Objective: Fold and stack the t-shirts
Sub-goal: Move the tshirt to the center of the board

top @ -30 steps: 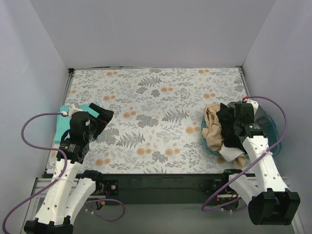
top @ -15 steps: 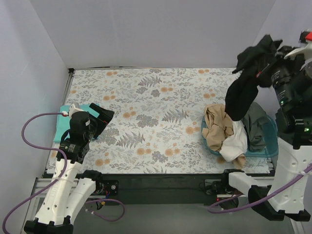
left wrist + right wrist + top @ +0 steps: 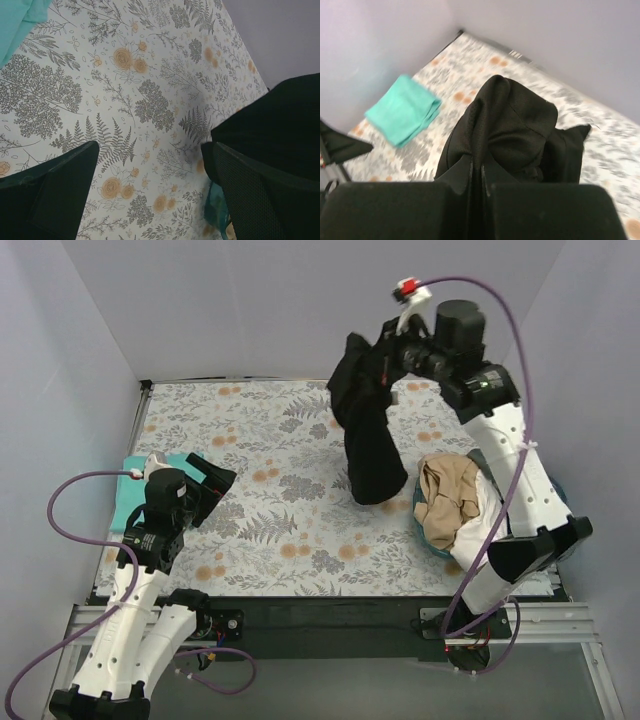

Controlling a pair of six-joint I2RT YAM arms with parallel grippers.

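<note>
From where I stand, the right pincer (image 3: pixel 388 358) is raised high over the far side of the table (image 3: pixel 290 440), clamped shut on a bunched fold of the black shirt (image 3: pixel 366 435). The shirt hangs straight down below the pincer, its lower end just above or brushing the tabletop; I cannot tell which. In the right wrist view the fingers (image 3: pixel 455 200) press together with cloth squeezed between them, and the shirt is so crumpled that neither collar nor sleeves can be made out. The tan shirt (image 3: pixel 448 498) and the white shirt (image 3: pixel 482 530) lie heaped in the basket (image 3: pixel 424 532), most of which is hidden by them and the right arm. The teal shirt (image 3: pixel 133 483) lies folded at the left edge, partly covered by the left pincer (image 3: pixel 208 472), which hovers with its fingers spread, holding nothing.
</note>
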